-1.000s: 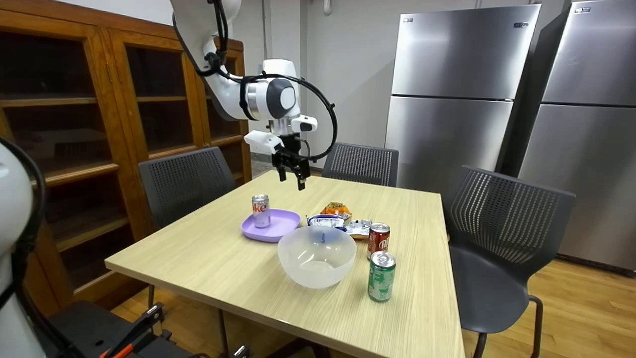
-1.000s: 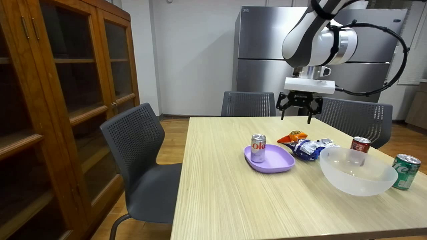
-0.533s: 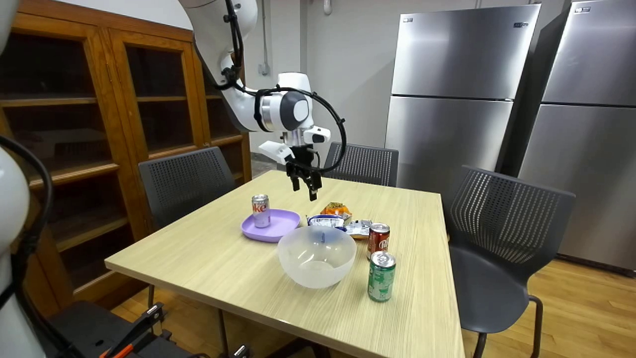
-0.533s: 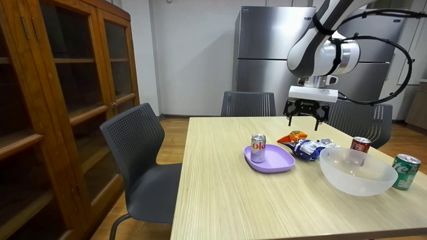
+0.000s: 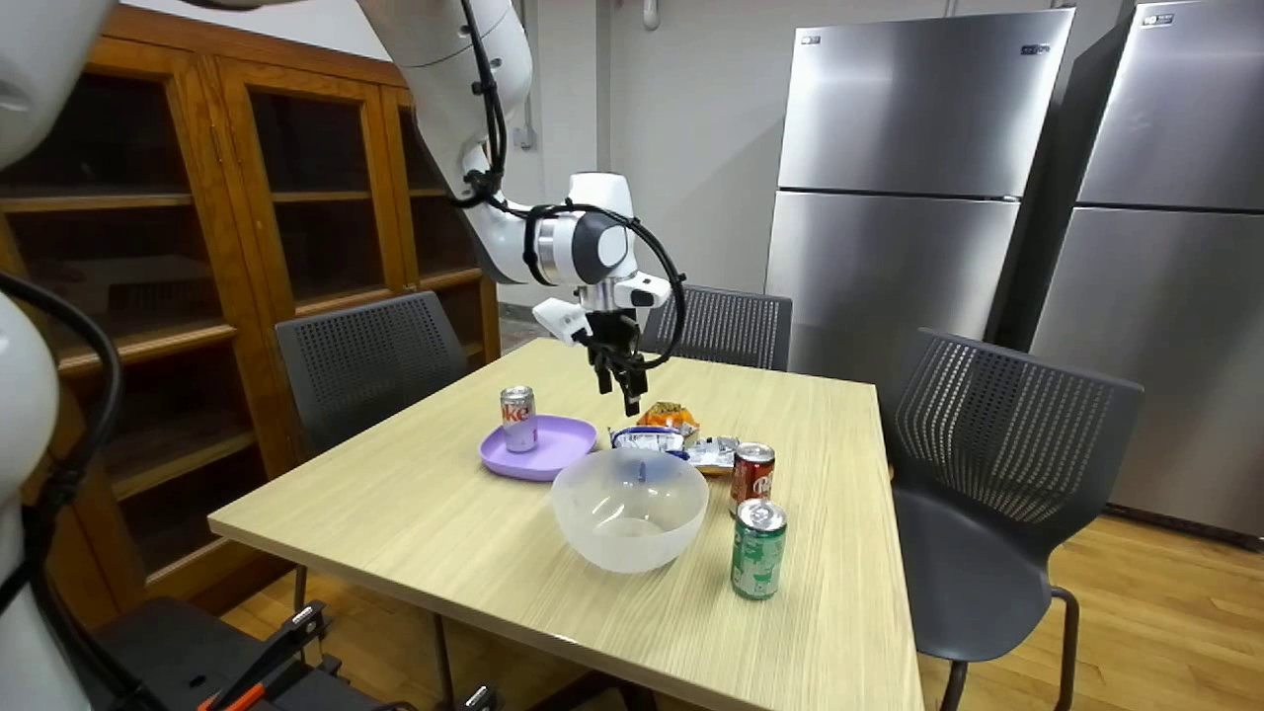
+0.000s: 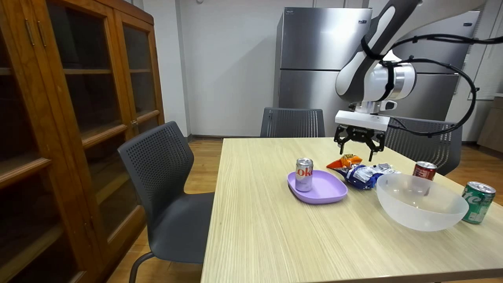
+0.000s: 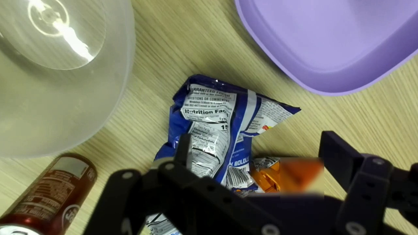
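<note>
Hovering over the table [image 6: 267, 236], the gripper [image 6: 356, 155] points downward, its fingers spread wide apart with only air between the tips. White arm [image 6: 347, 80] rises above it. Nearest below: blue snack bag [image 7: 209, 124], lying on the tabletop, printed nutrition panel facing up; the wrist view shows it partly hidden behind one finger. Orange bag [image 6: 346, 161] lies against the blue one; in the wrist view it appears between the fingers, part of it blurred. Silver packet [image 5: 713, 452] lies next to the blue bag; cannot tell whether these two overlap. Purple plate [image 6: 328, 186] rests near the bags, with a silver can [image 6: 304, 177], red lettering, standing upright on it toward one edge. Frosted bowl [image 6: 420, 214], translucent, mouth up, stands across the blue bag from the orange one. Red-brown can [image 5: 753, 479] upright, just beside the bowl; green can [image 5: 759, 548] also upright, near both. Outward from the table: dark gray chairs [image 6: 180, 216] with perforated backs, a wooden cabinet [image 5: 212, 197] with glass-paned doors, and steel refrigerators [image 5: 918, 118] by the wall.
</note>
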`<state>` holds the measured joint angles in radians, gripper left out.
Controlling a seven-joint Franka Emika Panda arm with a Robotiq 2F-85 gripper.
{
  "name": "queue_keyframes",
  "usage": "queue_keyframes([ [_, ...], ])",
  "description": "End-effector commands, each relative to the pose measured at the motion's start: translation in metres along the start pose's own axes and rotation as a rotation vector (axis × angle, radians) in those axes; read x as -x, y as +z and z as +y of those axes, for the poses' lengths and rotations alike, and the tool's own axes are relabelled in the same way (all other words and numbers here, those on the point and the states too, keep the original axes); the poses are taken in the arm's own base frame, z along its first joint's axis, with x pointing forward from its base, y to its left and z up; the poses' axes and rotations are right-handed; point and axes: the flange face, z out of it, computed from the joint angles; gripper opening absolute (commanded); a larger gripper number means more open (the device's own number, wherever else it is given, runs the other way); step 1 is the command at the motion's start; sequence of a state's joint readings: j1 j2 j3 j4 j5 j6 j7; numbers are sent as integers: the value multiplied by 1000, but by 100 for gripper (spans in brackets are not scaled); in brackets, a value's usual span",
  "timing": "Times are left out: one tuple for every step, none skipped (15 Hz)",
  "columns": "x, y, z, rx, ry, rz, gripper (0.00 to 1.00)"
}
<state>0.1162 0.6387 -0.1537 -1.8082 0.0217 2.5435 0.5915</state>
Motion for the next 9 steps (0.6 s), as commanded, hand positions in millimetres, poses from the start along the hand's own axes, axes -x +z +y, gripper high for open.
queue_keyframes([
  [-17, 14, -6, -8, 81, 6, 100],
  [-20, 19, -7, -12, 96, 8, 100],
  [-23, 22, -7, -12, 109, 9, 100],
  [-26, 27, -8, -16, 120, 3, 100],
  [-28, 31, -8, -19, 134, 3, 100],
  [-31, 34, -9, -22, 145, 0, 100],
  [-33, 38, -9, -24, 158, -1, 100],
  [-36, 41, -9, -27, 170, -3, 100],
  [-38, 44, -9, -29, 180, -5, 100],
])
